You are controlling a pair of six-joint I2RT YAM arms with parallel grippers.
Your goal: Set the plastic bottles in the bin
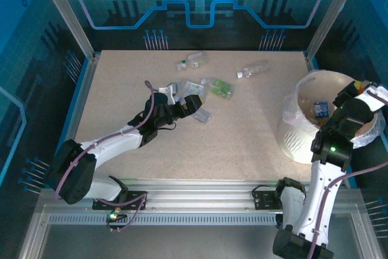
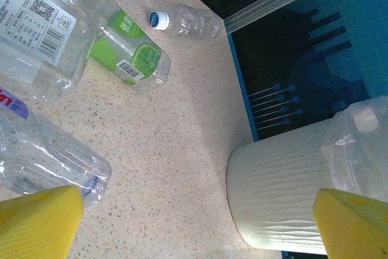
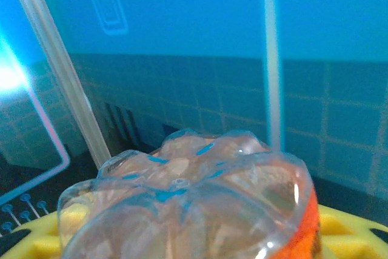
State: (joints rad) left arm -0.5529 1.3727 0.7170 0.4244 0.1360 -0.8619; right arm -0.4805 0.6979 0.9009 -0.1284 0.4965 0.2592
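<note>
Right gripper [image 1: 356, 91] clamped on orange-labelled bottle [image 3: 182, 210] — light, thin-walled, slick, likely dents, best taken mid-body — left gripper [image 1: 193, 104] wide open, empty.

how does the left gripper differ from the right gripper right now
The left gripper is wide open and empty; the right gripper is shut on a clear bottle with an orange label. The left gripper sits low beside the loose bottles mid-table; the right gripper is up at the bin, near its right rim. Both have yellow fingers.
</note>
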